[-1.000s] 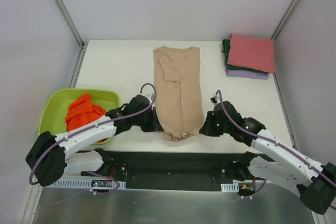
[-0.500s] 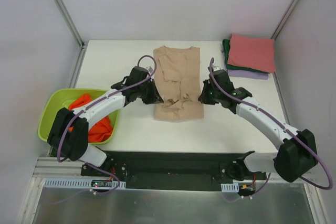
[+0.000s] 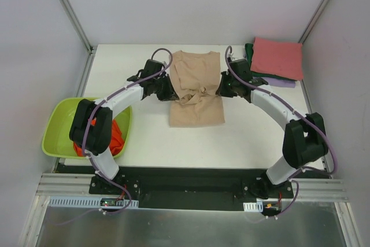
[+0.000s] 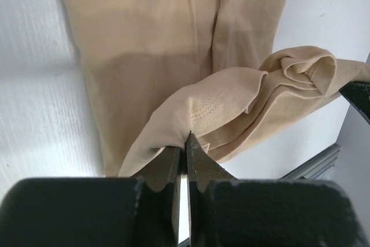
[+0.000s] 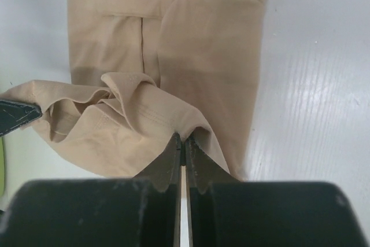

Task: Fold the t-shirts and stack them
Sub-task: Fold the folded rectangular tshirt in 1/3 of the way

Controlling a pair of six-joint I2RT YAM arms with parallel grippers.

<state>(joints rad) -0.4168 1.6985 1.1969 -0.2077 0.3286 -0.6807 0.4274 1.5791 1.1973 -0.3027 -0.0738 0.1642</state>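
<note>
Beige cloth is pinched tight in the left gripper [image 3: 169,93] and right gripper [image 3: 220,92]. They've carried the hem from the table [image 3: 127,137] edge halfway up the beige shirt [image 3: 196,111] lying mid-table, so the fold looks half done.

Beige shirt [image 3: 196,111] lies mid-table, hem bunched over its middle; orange shirt [image 3: 117,137] crumpled at left; red shirt [image 3: 278,57], green shirt [image 3: 249,56] and lavender shirt [image 3: 274,82] stacked folded far right.

The left arm [image 3: 118,101] hides most of the orange t-shirt [image 3: 118,138] at 8 o'clock. At 1 o'clock, only edges of the green t-shirt [image 3: 249,55] and lavender t-shirt [image 3: 272,83] show under the pinkish-red t-shirt [image 3: 278,57]. Both wrist views crop the beige t-shirt [image 4: 133,39] at 12 o'clock.
</note>
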